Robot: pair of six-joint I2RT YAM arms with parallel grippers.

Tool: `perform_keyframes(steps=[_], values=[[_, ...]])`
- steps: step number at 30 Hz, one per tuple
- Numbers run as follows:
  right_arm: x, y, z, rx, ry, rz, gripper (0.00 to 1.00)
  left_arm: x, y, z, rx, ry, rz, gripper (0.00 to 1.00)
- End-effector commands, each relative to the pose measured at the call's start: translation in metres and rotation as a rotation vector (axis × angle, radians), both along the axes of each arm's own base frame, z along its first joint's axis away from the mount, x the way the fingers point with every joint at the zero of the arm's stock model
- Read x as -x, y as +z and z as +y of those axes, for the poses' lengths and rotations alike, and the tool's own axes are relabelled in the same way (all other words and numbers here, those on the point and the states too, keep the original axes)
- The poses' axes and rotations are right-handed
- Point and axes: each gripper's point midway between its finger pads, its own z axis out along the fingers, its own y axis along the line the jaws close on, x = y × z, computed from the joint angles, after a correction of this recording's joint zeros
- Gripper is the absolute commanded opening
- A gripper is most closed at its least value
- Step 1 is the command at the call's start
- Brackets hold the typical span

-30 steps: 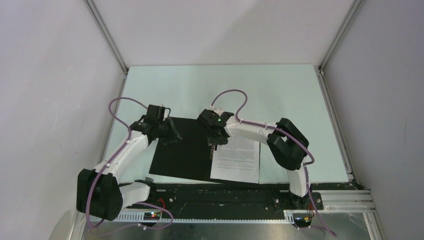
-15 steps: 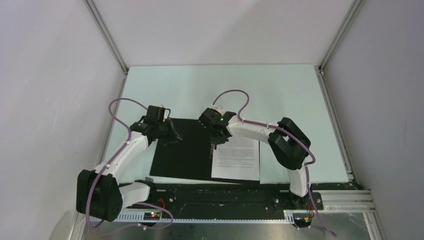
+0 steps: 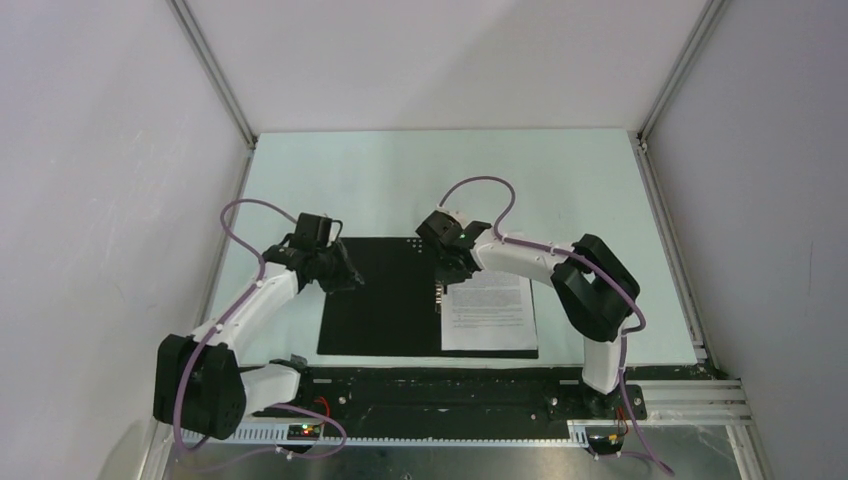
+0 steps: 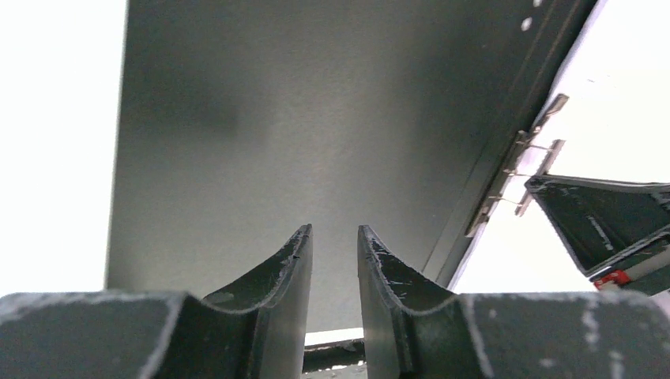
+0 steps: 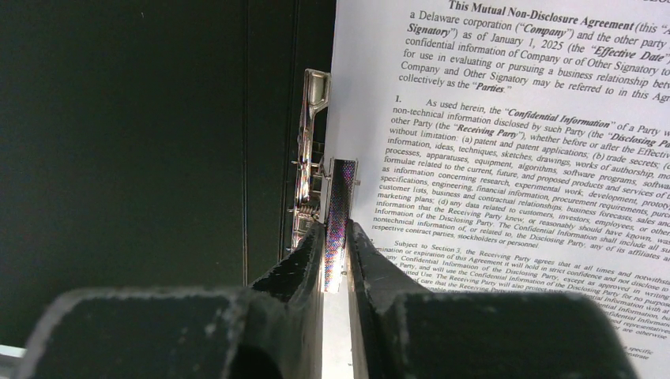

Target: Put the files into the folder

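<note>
The folder lies open and flat, black inside up; its red outside is hidden. The files, white sheets of black text, lie on its right half beside the metal clip. My right gripper is shut on the clip's upright lever, with the files just to its right and the black cover to its left. My left gripper is at the far left corner of the left cover, its jaws a narrow gap apart and empty. The clip also shows in the left wrist view.
The pale green table extends behind and to the right of the folder. A black base rail runs along the near edge. Grey walls close in the left, back and right sides. The right gripper's body shows in the left wrist view.
The folder with the files has slid to the right and turned square to the table's near edge. My right gripper moved right with the clip. My left gripper stayed near the left cover's corner.
</note>
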Motion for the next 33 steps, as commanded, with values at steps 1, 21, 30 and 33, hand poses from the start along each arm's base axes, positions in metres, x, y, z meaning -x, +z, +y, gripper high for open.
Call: perform_keyframes(steps=[1,21,30,33], values=[[-0.009,0.006,-0.029,0.050,0.014,-0.031,0.01,0.001,-0.005,-0.006,0.007,-0.017,0.008,0.33],[-0.005,0.011,-0.026,0.001,0.029,-0.016,0.32,0.028,-0.079,-0.013,-0.004,0.164,0.157,0.26],[-0.004,0.023,-0.027,-0.035,-0.013,-0.036,0.31,0.035,-0.090,0.000,-0.050,0.231,0.170,0.26],[-0.004,0.026,-0.029,-0.035,-0.026,-0.042,0.29,0.037,-0.091,0.001,-0.052,0.240,0.171,0.26]])
